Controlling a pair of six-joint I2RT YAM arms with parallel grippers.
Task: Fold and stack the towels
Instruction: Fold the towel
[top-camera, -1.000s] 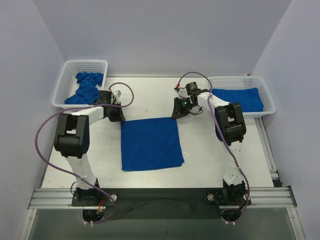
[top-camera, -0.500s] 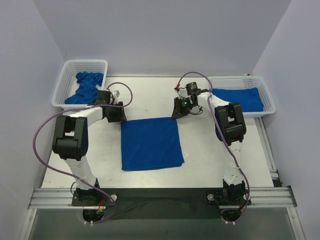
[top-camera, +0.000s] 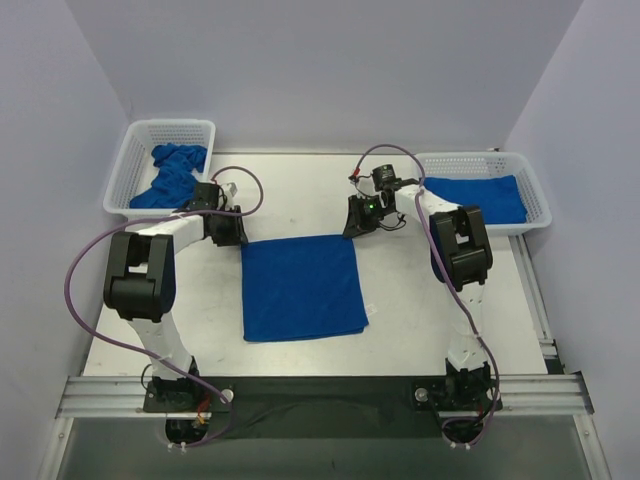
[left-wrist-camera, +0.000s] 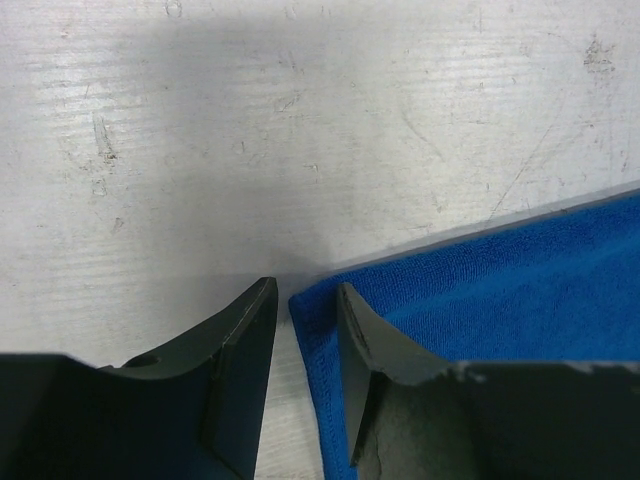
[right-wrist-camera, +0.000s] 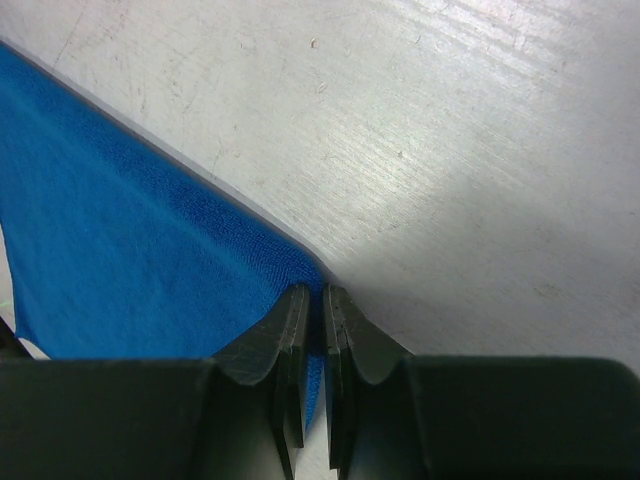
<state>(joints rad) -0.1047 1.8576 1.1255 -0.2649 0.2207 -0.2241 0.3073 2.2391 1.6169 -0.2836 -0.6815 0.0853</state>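
The left arm (top-camera: 150, 265) reaches forward with its elbow folded and its wrist turned inward and low over the bench. Its jaws stand slightly apart, with a narrow gap between the fingers (left-wrist-camera: 240, 340). The right arm (top-camera: 458, 240) mirrors it, wrist angled inward and down, jaws closed to a thin slit on a corner of the towel (right-wrist-camera: 120, 230).
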